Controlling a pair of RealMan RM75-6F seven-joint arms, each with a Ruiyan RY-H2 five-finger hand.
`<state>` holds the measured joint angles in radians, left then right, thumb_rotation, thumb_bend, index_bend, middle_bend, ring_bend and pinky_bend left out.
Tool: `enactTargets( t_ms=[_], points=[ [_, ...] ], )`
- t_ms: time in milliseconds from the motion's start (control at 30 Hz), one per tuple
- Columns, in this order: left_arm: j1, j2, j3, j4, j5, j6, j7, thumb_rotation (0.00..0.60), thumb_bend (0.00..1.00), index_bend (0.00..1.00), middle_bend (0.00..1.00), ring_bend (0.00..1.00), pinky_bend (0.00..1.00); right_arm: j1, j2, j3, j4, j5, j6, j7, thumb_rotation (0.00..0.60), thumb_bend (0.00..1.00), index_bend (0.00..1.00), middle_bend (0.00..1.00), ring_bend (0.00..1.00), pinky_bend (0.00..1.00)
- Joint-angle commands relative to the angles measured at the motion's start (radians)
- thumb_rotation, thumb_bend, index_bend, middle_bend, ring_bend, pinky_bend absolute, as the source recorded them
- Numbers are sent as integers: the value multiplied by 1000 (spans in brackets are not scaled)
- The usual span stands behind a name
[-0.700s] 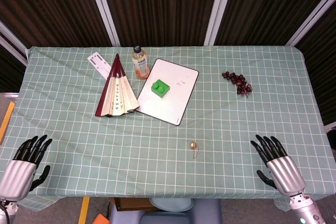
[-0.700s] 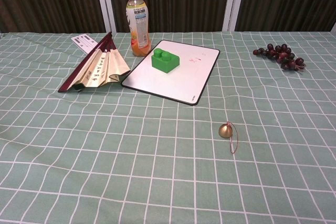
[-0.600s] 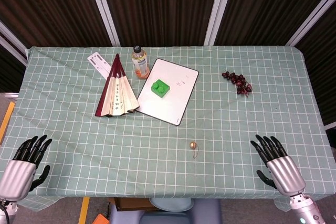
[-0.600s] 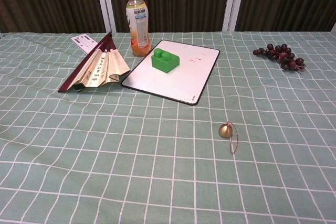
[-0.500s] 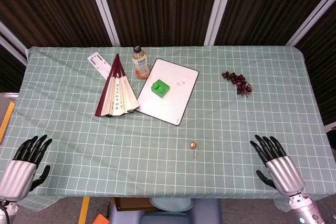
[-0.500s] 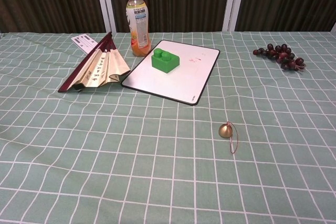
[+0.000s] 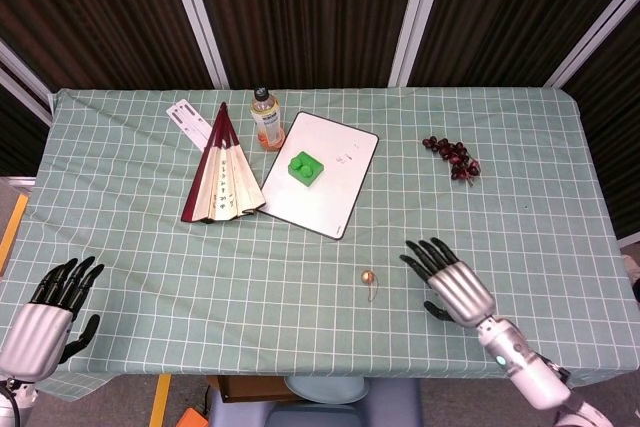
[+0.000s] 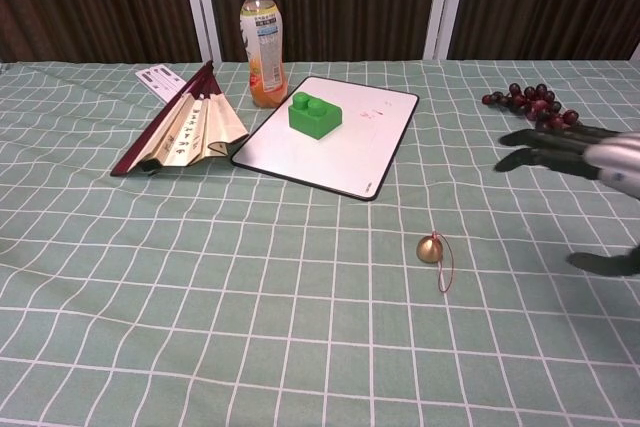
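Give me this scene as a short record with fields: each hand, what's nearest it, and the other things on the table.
right hand: open, fingers spread, holds nothing
nearest to right hand: small brass bell with a red cord, apart from it
left hand: open, at the near table edge, holds nothing
whiteboard: bears a green block
folding fan: half open, left of the whiteboard
bottle: upright
grapes: far right

fan [image 7: 222,175]; bottle [image 7: 265,119]; green block [image 7: 305,167] on whiteboard [image 7: 335,197]; grapes [image 7: 452,157]
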<state>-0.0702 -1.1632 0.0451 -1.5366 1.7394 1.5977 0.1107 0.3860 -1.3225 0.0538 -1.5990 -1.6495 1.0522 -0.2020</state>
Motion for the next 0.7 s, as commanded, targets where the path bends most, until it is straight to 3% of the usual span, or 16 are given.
enactTargets(
  t_ms=[33, 367, 700],
  points=[
    [0, 2, -2, 1, -9, -5, -5, 600, 446, 36, 34, 0, 128, 76, -94, 56, 52, 51, -53, -15, 600, 410, 442, 22, 0, 0],
    [-1, 6, -5, 2, -16, -5, -12, 600, 446, 36, 34, 0, 128, 170, -204, 90, 138, 165, -147, -99, 600, 451, 541, 65, 0, 0],
    [-2, 6, -6, 2, -18, -6, -14, 600, 446, 36, 34, 0, 127, 195, -234, 70, 168, 198, -147, -98, 600, 466, 589, 87, 0, 0]
  ],
)
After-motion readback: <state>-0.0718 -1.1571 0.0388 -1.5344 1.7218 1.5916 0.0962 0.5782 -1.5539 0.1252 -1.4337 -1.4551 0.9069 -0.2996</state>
